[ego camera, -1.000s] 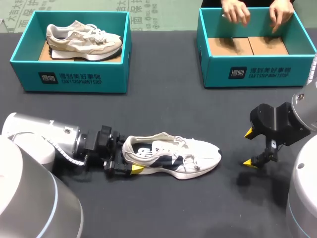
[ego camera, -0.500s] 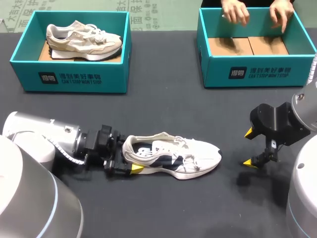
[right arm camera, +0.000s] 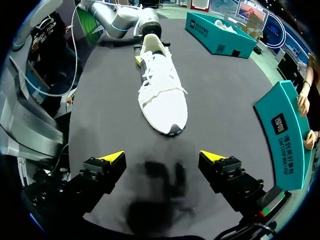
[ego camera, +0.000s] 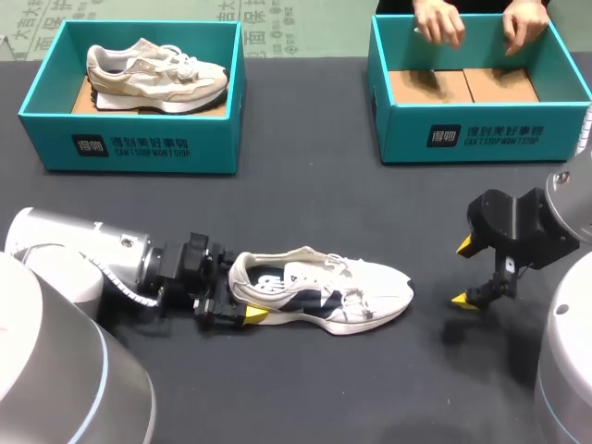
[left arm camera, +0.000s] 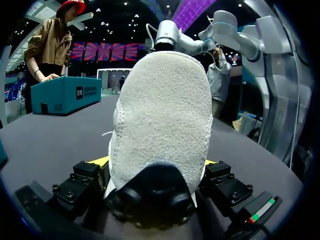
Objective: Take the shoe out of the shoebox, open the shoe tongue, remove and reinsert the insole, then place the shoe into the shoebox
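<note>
- The white shoe [ego camera: 319, 291] stands on its sole on the dark table [ego camera: 305, 185], out of both boxes, near the front edge. Its heel points toward my left arm and its toe toward my right.
- My left gripper [ego camera: 242, 291] has the heel. In the left wrist view the heel fills the space between the fingers [left arm camera: 87, 180], which press it from both sides.
- My right gripper [ego camera: 462, 273] hangs above bare table, apart from the toe, with its yellow-tipped fingers [right arm camera: 114, 157] spread wide and nothing between them. From its wrist view I see the shoe [right arm camera: 162, 90] stretching away ahead, toe nearest.
- At the far left of the table is a teal box [ego camera: 129, 148] with a beige shoe [ego camera: 153, 74] lying in it.
- At the far right is a second teal box [ego camera: 481, 139], showing only brown cardboard on its floor. A person's hands [ego camera: 439, 20] are at its far rim.
</note>
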Available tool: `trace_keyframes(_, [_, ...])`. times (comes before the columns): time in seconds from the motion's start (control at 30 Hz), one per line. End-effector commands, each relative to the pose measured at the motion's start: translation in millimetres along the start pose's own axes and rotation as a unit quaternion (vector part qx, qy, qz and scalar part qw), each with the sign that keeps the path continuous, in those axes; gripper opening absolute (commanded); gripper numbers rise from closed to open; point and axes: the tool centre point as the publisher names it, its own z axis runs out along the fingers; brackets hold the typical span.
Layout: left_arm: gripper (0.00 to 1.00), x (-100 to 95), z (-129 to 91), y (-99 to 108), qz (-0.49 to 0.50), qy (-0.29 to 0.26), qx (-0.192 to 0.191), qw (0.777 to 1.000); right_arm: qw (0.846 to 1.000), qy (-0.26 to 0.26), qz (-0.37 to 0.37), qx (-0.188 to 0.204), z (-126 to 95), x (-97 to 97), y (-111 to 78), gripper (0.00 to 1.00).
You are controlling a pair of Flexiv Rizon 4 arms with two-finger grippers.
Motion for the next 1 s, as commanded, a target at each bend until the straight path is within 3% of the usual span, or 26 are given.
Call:
trace_keyframes(0.03, [0.00, 0.3, 3.3, 3.5, 0.000, 0.000, 0.000, 1.000, 0.992, 0.000, 0.123, 0.039, 5.1, -3.7, 28.4, 1.00])
trace_keyframes(0.17, [0.00, 0.3, 3.3, 3.5, 0.000, 0.000, 0.000, 1.000, 0.977, -0.028, 0.193, 0.082, 13.1, -0.1, 57.4, 1.00])
trace_keyframes(0.3, [0.00, 0.3, 3.3, 3.5, 0.000, 0.000, 0.000, 1.000, 0.953, -0.043, 0.272, 0.126, 20.5, 0.9, 85.7, 1.00])
trace_keyframes(0.4, [0.00, 0.3, 3.3, 3.5, 0.000, 0.000, 0.000, 1.000, 0.931, -0.069, 0.329, 0.144, 20.8, 5.0, 104.7, 1.00])
trace_keyframes(0.43, [0.00, 0.3, 3.3, 3.5, 0.000, 0.000, 0.000, 1.000, 0.930, -0.072, 0.331, 0.142, 21.1, 8.2, 110.7, 1.00])
trace_keyframes(0.87, [0.00, 0.3, 3.3, 3.5, 0.000, 0.000, 0.000, 1.000, 0.930, -0.072, 0.331, 0.142, 21.1, 8.2, 110.7, 1.00])
trace_keyframes(0.9, [0.00, 0.3, 3.3, 3.5, 0.000, 0.000, 0.000, 1.000, 0.922, -0.083, 0.346, 0.152, 21.8, 8.1, 115.3, 1.00])
trace_keyframes(1.0, [0.00, 0.3, 3.3, 3.5, 0.000, 0.000, 0.000, 1.000, 0.874, -0.101, 0.423, 0.217, 32.1, 9.7, 128.6, 1.00])
